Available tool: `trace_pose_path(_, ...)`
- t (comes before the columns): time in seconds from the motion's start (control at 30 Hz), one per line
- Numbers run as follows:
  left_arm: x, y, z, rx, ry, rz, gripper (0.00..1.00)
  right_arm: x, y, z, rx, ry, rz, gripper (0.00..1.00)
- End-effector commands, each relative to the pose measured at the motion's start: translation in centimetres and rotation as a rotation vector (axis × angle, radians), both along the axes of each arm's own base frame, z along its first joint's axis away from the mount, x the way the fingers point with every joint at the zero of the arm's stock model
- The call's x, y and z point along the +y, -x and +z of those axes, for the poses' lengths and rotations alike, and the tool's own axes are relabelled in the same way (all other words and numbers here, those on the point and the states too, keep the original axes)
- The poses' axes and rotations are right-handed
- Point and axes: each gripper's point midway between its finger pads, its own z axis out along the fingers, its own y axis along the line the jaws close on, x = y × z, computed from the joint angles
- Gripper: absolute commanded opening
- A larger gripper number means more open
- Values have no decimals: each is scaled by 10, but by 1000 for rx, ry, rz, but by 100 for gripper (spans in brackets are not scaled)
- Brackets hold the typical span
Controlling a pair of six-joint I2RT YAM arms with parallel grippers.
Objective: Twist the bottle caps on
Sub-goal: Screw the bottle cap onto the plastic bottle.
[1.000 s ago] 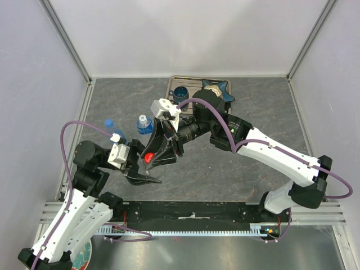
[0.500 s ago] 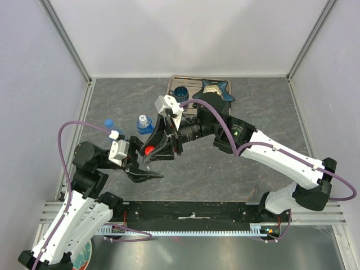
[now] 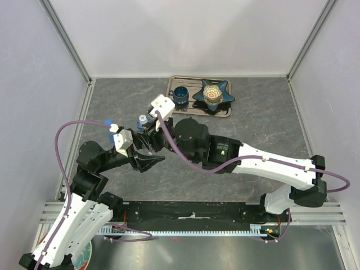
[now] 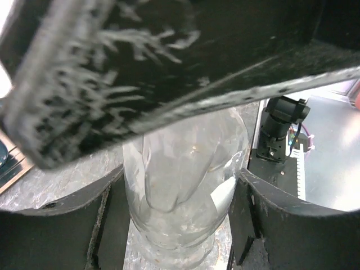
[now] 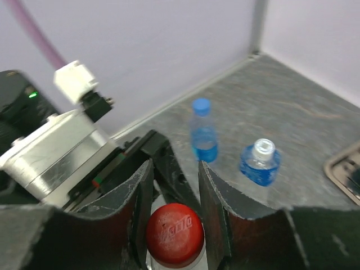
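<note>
A clear bottle (image 4: pixel 180 185) stands between the left gripper's fingers (image 4: pixel 107 225), which press on its sides; my left gripper (image 4: pixel 180 230) is shut on it. In the right wrist view a red cap (image 5: pixel 174 233) sits on that bottle's neck, and my right gripper (image 5: pixel 175 185) is shut on the cap from the side. From the top view the right gripper (image 3: pixel 147 142) covers the left gripper (image 3: pixel 151 159), hiding the held bottle and red cap. A blue-capped bottle (image 5: pixel 202 135) and a white-capped bottle (image 5: pixel 260 161) stand behind on the table, the blue-capped bottle (image 3: pixel 108 122) to the left of the white-capped bottle (image 3: pixel 143 121).
A metal tray (image 3: pixel 224 113) at the back holds a dark blue cup (image 3: pixel 180 95) and a blue star-shaped dish (image 3: pixel 211 93). Enclosure walls stand on the left, back and right. The left arm's cable loops above its wrist.
The right gripper has swung toward the back and over the left gripper's bottle, and its jaws have narrowed onto the red cap. The left gripper has shifted slightly toward the back with the bottle.
</note>
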Motion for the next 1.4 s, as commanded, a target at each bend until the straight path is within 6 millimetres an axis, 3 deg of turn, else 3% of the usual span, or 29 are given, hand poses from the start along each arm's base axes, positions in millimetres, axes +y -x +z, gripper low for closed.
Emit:
trace_pose_path(0.0, 23, -33, 45, -158, 83, 235, 2, -30, -22, -74, 9, 250, -371, 0)
trace_pose_path(0.1, 27, -38, 45, -144, 93, 271, 2, -45, -27, -74, -23, 247, -521, 0)
trace_pose_path(0.27, 32, -46, 44, -127, 102, 323, 2, -43, -20, -71, -66, 266, -601, 0)
trace_pose_path(0.37, 32, -46, 41, -109, 101, 315, 2, -33, -18, -59, -70, 250, -579, 24)
trace_pose_path(0.4, 31, -45, 38, -101, 101, 309, 2, -30, -17, -45, -67, 221, -569, 39)
trace_pose_path(0.5, 27, -39, 37, -95, 99, 268, 2, -18, -11, -20, -64, 171, -498, 62)
trace_pose_path(0.6, 21, -30, 36, -97, 94, 210, 2, -15, -3, 8, -65, 114, -404, 78)
trace_pose_path(0.7, 18, -26, 32, -90, 87, 178, 2, -20, 5, 32, -34, 40, -277, 86)
trace_pose_path(0.77, 17, -24, 29, -84, 82, 161, 2, -24, 19, 48, -18, -6, -153, 89)
trace_pose_path(0.87, 15, -21, 28, -84, 85, 139, 2, -40, 24, 67, 18, -70, -27, 92)
trace_pose_path(1.07, 8, -8, 33, -91, 97, 50, 2, -67, 46, 75, 9, -85, 337, 96)
trace_pose_path(1.1, 4, 2, 34, -98, 92, -9, 2, -72, 41, 75, -7, -83, 347, 97)
trace_pose_path(1.13, 1, 8, 33, -99, 90, -51, 2, -77, 55, 78, -31, -88, 434, 96)
trace_pose_path(1.37, -5, 69, 36, -148, 33, -400, 2, -79, 70, 82, -128, -135, 648, 93)
